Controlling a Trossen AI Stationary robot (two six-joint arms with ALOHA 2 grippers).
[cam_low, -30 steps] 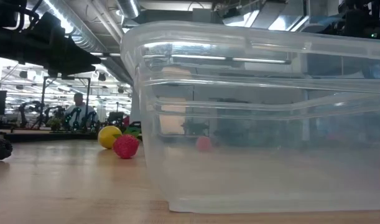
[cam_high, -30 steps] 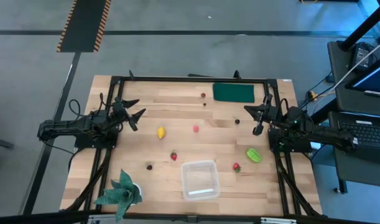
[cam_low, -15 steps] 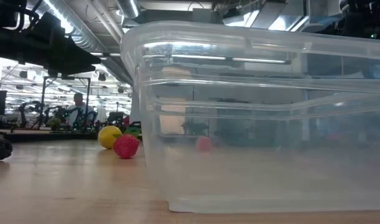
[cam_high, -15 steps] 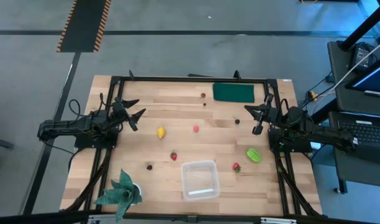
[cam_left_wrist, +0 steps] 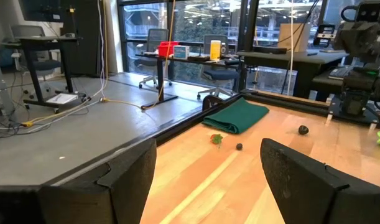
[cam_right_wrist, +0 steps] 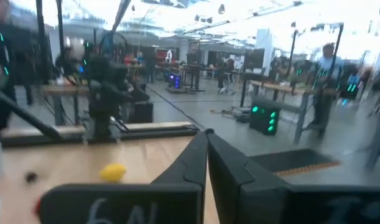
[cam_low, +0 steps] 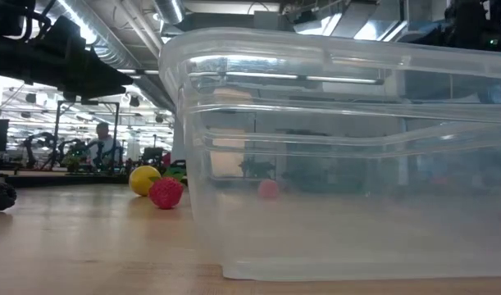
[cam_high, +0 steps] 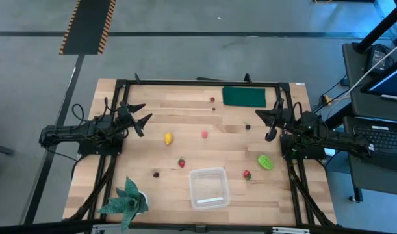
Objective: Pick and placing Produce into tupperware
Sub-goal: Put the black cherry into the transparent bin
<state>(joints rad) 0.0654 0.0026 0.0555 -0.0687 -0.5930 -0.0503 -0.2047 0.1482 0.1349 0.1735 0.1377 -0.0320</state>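
The produce lies scattered on the wooden table: a yellow lemon-like piece [cam_high: 168,138], a pink berry [cam_high: 204,134], two red berries [cam_high: 181,162] [cam_high: 247,174], a light green piece [cam_high: 265,162] and tiny dark ones [cam_high: 156,174] [cam_high: 247,127]. The clear tupperware [cam_high: 208,187] stands near the front edge, with nothing in it. My left gripper [cam_high: 141,115] hovers open over the table's left side, pointing level toward the right. My right gripper [cam_high: 268,125] hovers shut over the right side, pointing left. Neither is near any piece.
A dark green pad [cam_high: 243,96] lies at the far right, with a small berry [cam_left_wrist: 216,139] close by. A teal leafy plant [cam_high: 125,200] stands at the near left corner. A black frame [cam_high: 198,82] borders the table's far side.
My right gripper has rolled a little about its own pointing line, staying where it was and shut. Nothing on the table has moved.
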